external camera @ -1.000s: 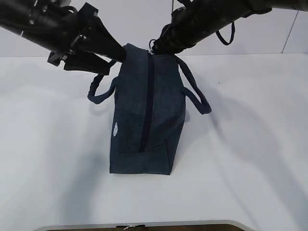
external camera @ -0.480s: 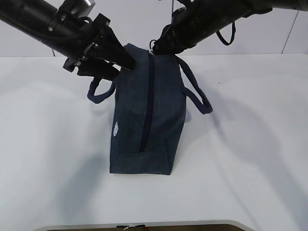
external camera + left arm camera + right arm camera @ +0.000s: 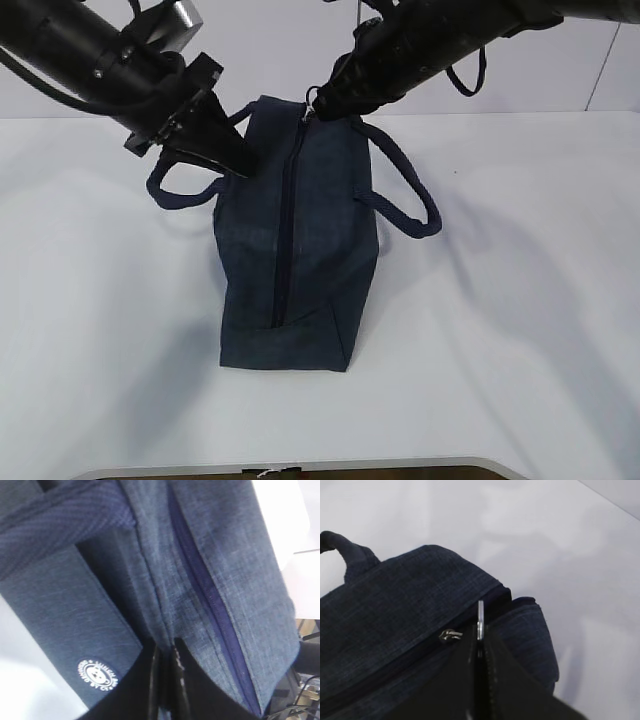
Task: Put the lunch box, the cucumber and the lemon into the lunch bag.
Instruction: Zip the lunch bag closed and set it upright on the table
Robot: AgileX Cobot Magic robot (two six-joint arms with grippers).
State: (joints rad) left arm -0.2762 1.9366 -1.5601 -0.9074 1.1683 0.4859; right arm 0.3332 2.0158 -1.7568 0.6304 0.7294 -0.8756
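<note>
A dark navy lunch bag [image 3: 295,240] stands on the white counter [image 3: 520,330], its closed zipper [image 3: 288,235] running lengthwise along the top, from the far end toward the camera. At the bag's far end, the right gripper [image 3: 479,647] slants down from above, fingers clamped on the metal ring pull [image 3: 480,620]. The left gripper [image 3: 165,655] angles in from the bag's left side, fingers pinched shut on a fold of fabric just beside the zipper, near the round white logo [image 3: 98,675]. No lunch box, cucumber or lemon is visible.
</note>
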